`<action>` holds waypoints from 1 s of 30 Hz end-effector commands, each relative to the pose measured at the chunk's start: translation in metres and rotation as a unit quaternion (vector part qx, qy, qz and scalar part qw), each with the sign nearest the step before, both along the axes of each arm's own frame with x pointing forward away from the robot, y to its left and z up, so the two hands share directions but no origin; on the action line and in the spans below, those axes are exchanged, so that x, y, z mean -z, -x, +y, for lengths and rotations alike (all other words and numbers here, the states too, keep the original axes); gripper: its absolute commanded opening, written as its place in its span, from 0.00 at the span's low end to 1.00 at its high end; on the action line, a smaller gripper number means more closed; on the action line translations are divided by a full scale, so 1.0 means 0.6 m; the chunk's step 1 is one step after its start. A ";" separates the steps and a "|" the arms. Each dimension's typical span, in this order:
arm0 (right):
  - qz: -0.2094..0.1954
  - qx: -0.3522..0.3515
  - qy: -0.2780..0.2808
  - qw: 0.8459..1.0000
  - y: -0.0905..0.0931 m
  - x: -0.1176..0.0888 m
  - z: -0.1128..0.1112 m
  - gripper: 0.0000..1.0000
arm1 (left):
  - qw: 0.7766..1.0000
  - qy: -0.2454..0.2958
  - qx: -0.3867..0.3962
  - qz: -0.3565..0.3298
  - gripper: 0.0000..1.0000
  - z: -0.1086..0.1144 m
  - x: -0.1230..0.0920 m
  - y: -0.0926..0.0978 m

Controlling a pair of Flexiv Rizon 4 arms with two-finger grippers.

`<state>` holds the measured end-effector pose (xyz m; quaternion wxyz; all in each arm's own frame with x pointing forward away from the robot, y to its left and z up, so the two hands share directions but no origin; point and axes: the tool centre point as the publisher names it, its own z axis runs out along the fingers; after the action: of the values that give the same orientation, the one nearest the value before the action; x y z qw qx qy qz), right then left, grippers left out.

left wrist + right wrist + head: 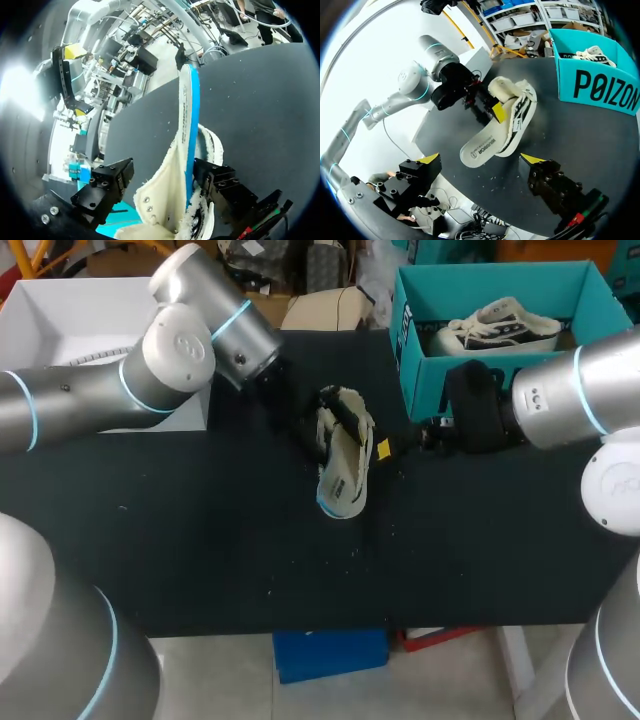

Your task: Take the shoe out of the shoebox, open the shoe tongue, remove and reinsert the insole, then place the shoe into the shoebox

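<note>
In the middle of the tabletop (200, 540), left gripper (165, 176) had the shoe (345, 465) clamped on its side, right gripper (482, 159) open just beside it.

The shoe (343, 462) lies on its side on the table (200, 540). Behind it and to its right stands the shoebox (470, 375), with a second shoe (497, 327) inside. The left gripper (308, 428) is at the shoe's rear left, and the right gripper (395, 445) is just to its right.

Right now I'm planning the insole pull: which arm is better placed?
Probably left: the left gripper is already at the shoe, on its opening side. The right gripper, open and apart from it, faces the insole.
</note>
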<state>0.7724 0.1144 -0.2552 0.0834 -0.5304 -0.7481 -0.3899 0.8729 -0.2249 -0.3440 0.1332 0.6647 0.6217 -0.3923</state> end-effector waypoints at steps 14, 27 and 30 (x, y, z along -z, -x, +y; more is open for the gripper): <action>0.001 0.000 0.002 1.000 -0.001 -0.001 0.002 1.00 | 0.998 -0.064 0.001 0.021 0.83 0.067 -0.019 0.122; 0.001 0.000 0.002 1.000 -0.001 -0.001 0.002 1.00 | 0.991 0.011 -0.133 0.003 0.51 0.088 0.017 0.150; 0.001 0.000 0.002 1.000 -0.001 -0.001 0.002 1.00 | 0.988 0.027 -0.151 -0.004 0.35 0.084 0.016 0.149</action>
<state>0.7723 0.1144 -0.2551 0.0834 -0.5305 -0.7481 -0.3898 0.7935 -0.1765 -0.3502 0.1471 0.5880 0.6911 -0.3938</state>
